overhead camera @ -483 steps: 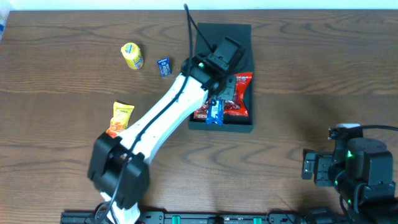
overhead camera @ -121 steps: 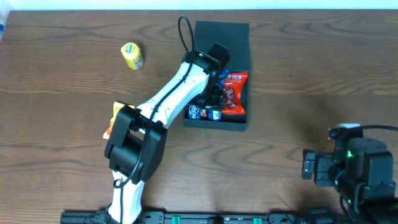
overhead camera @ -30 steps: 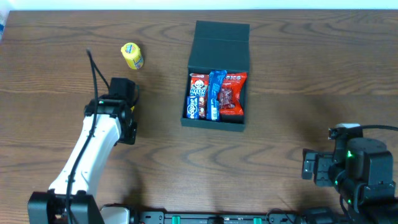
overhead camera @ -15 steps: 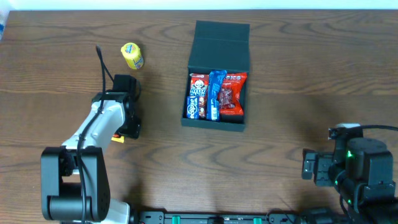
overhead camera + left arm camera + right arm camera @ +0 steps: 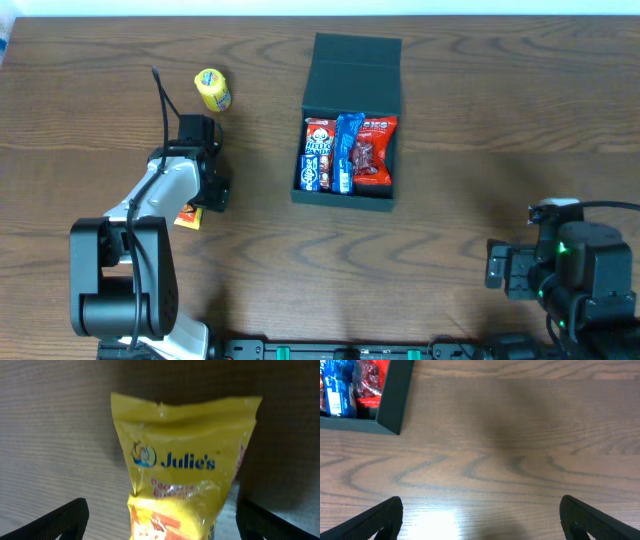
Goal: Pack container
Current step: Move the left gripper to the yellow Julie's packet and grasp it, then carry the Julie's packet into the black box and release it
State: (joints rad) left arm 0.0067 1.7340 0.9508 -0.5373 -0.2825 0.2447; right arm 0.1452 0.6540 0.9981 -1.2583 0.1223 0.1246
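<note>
The left tool (image 5: 162,520) has come away from the container (image 5: 343,197) and now hangs spread either side of a yellow Julie's packet (image 5: 182,465). The right tool (image 5: 480,522) gapes empty over the brown wooden tabletop (image 5: 480,120). The container sits mid-tabletop, lid (image 5: 357,58) back, four snack packets (image 5: 348,150) inside. A round yellow snack (image 5: 212,90) lies to its left.

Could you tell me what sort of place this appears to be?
Probably a robotics lab bench: a wood-grain table, a left arm and right arm, and a dark container holding snack packets.
</note>
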